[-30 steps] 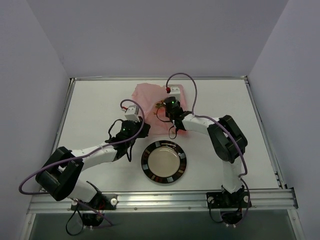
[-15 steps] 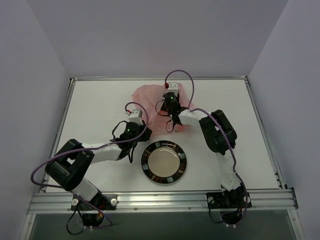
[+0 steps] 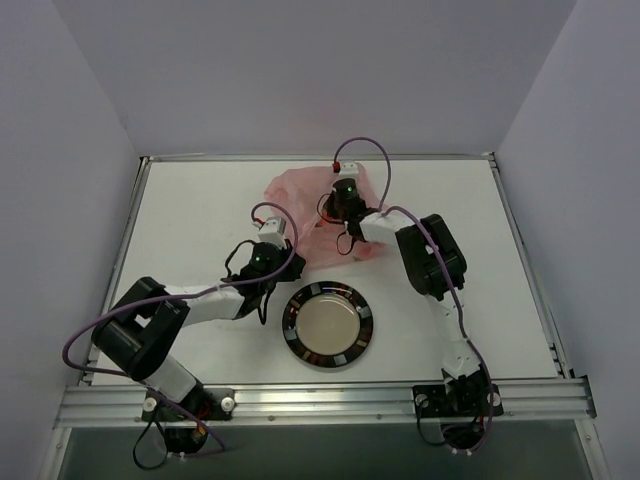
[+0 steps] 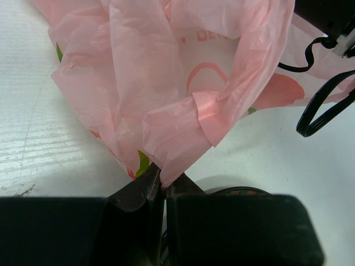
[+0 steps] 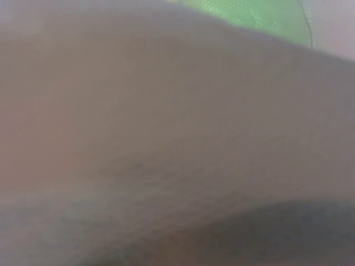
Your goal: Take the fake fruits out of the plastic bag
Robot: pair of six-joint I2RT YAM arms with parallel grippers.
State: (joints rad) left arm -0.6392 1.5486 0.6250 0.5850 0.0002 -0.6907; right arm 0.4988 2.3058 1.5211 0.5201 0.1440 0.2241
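Note:
The pink plastic bag [image 3: 290, 190] lies crumpled at the back middle of the table. My left gripper [image 3: 290, 262] sits at its near edge, shut on a folded corner of the bag [image 4: 166, 83]; the left wrist view shows the film pinched between the fingertips of that gripper [image 4: 162, 180]. My right gripper [image 3: 330, 207] reaches into the bag from the right, its fingers hidden by plastic. The right wrist view is a pinkish-grey blur with a patch of green [image 5: 249, 16] at the top edge. No fake fruits show clearly.
A round dark-rimmed plate [image 3: 290, 322] lies in front of the bag, between the two arms. The right arm's black cable [image 4: 319, 105] loops beside the bag. White walls close in the table at the back and sides.
My right gripper has pushed farther back and deeper into the bag, its arm folding more upright. The left gripper has shifted slightly right and kept its hold on the bag's corner.

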